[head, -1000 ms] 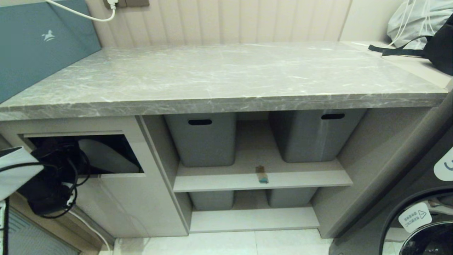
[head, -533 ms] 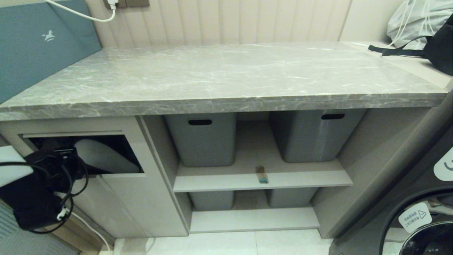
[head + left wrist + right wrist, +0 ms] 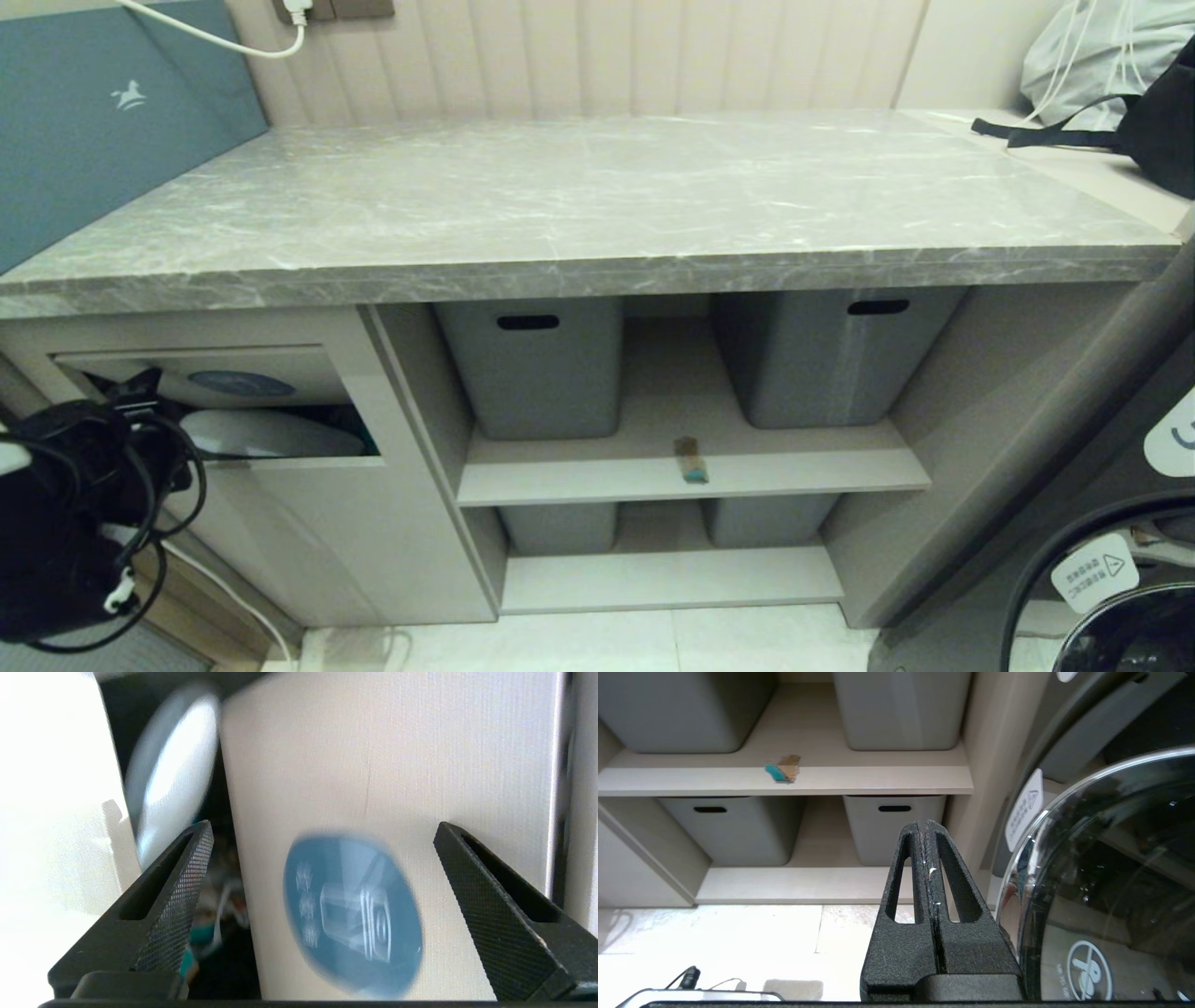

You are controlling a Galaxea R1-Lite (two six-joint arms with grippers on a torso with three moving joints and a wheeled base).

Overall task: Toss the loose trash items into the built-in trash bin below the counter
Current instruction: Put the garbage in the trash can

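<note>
The built-in trash bin (image 3: 308,523) sits under the counter (image 3: 597,187) at the left. Its flap (image 3: 280,369), marked with a round blue sticker (image 3: 241,383), hangs partly swung in. The grey slipper (image 3: 266,434) lies in the opening below the flap's edge. My left arm (image 3: 75,485) is just outside the opening, at its left. My left gripper (image 3: 324,824) is open and empty, facing the flap's sticker (image 3: 352,914), with the slipper (image 3: 173,788) blurred beside it. The brown strip with a teal end (image 3: 691,460) lies on the middle shelf, also seen as the strip (image 3: 783,770). My right gripper (image 3: 924,823) is shut and empty.
Grey tubs (image 3: 532,369) (image 3: 822,359) stand on the shelf behind the strip, with more tubs (image 3: 733,828) below. A washing machine door (image 3: 1111,882) is close on the right. A teal box (image 3: 103,121) leans at the counter's left, and bags (image 3: 1120,84) lie at the far right.
My left arm has drawn back out of the bin opening, to the left. The flap has swung back over the opening, showing its sticker. The slipper stays inside, lower.
</note>
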